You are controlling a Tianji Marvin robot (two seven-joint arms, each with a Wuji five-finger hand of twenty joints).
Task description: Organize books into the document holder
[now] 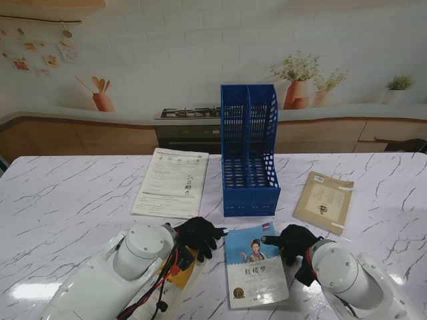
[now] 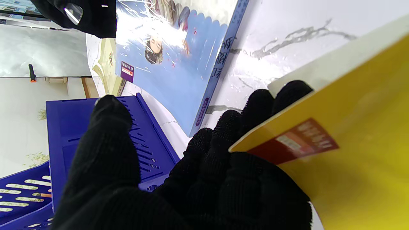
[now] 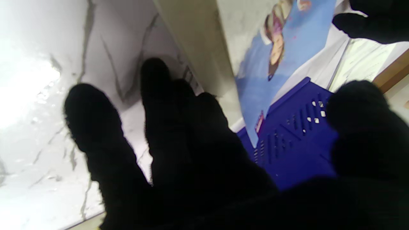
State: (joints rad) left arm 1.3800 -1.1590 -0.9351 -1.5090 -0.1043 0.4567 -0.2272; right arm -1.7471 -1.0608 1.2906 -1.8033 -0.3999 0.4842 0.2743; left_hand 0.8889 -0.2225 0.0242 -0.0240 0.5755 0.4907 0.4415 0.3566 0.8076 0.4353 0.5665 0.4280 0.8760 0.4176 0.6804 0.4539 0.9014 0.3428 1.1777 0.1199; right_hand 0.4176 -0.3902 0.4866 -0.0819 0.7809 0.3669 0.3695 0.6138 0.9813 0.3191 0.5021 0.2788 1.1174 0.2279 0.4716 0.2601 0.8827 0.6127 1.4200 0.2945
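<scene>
The blue two-slot document holder (image 1: 249,153) (image 2: 96,143) (image 3: 294,140) stands upright at the table's middle. A light-blue book with a lady on its cover (image 1: 255,265) (image 2: 179,80) (image 3: 287,57) lies flat between my hands, nearer to me than the holder. My left hand (image 1: 197,237) (image 2: 191,179) is open, thumb spread wide. Its fingers reach past the corner of a yellow book (image 1: 181,273) (image 2: 358,153) that lies mostly hidden under that wrist. My right hand (image 1: 293,241) (image 3: 179,153) is open beside the blue book's right edge, holding nothing.
A white printed booklet (image 1: 171,181) lies left of the holder. A tan book (image 1: 325,200) (image 2: 108,64) lies to its right. The marble table (image 1: 60,207) reaches out to both sides; behind it runs a kitchen counter with potted plants.
</scene>
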